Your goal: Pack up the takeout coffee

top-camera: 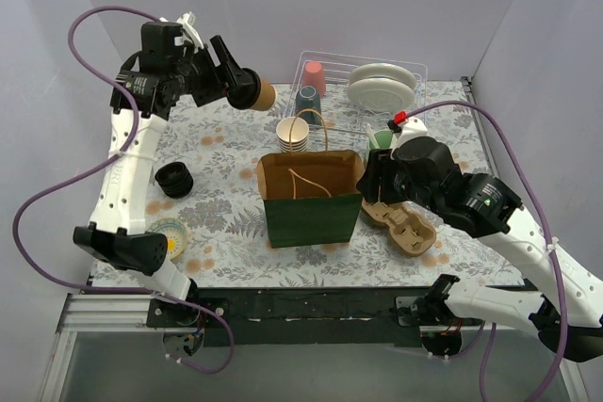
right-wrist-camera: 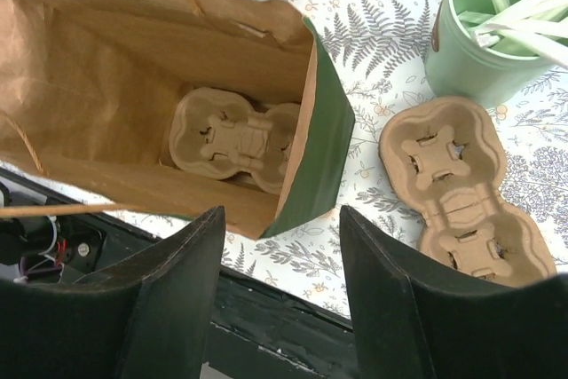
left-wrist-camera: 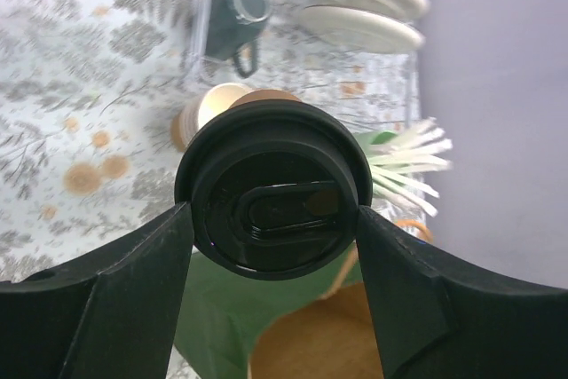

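The takeout coffee (top-camera: 256,92), a tan paper cup with a black lid (left-wrist-camera: 273,188), hangs on its side in the air at the back left. My left gripper (top-camera: 237,83) is shut on it, fingers on either side of the lid rim. The green paper bag (top-camera: 311,202) stands open mid-table, below and right of the cup; its brown inside shows in the left wrist view (left-wrist-camera: 328,343). A pulp cup carrier (right-wrist-camera: 235,139) lies at the bag's bottom (right-wrist-camera: 106,68). My right gripper (top-camera: 372,185) is open and empty by the bag's right side, with nothing between its jaws in the right wrist view (right-wrist-camera: 280,219).
A second pulp carrier (top-camera: 405,225) lies right of the bag. A stack of lidless cups (top-camera: 293,135) stands behind the bag. A loose black piece (top-camera: 174,179) sits at left. A dish rack (top-camera: 358,56) holds plates (top-camera: 382,87) and mugs. A green cup of sticks (right-wrist-camera: 497,33) stands nearby.
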